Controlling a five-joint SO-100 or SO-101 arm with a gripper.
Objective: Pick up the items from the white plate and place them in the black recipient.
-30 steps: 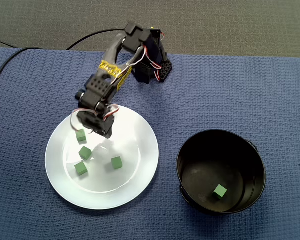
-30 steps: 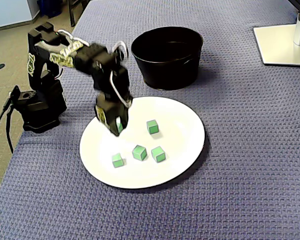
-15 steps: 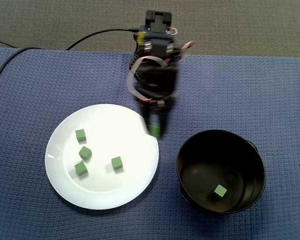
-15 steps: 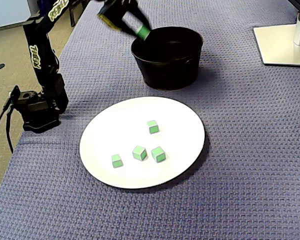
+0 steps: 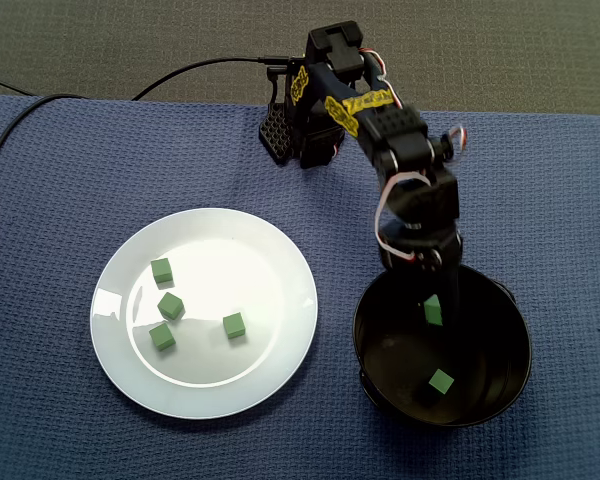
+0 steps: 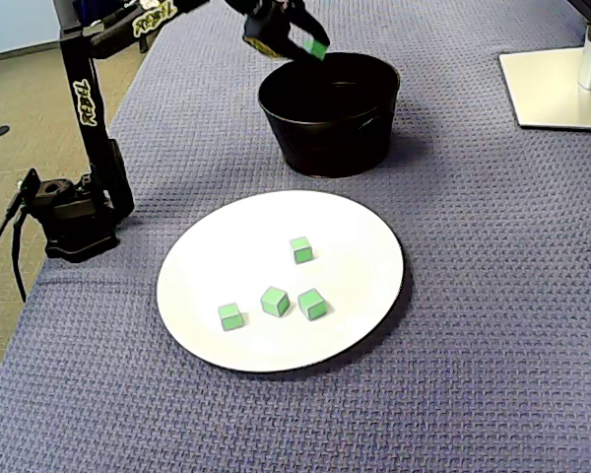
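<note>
now the gripper point(image 6: 312, 43) held a little green block point(image 5: 433, 309) tight over the black bowl point(image 5: 502, 312). four more lay on the white plate point(image 5: 270, 250). it looked light and hard, best pinched on two flat sides.

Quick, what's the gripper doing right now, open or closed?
The gripper is closed on a green cube, above the black pot.

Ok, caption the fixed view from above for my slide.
Gripper holds a green cube over the black pot; four cubes wait on the plate.
</note>
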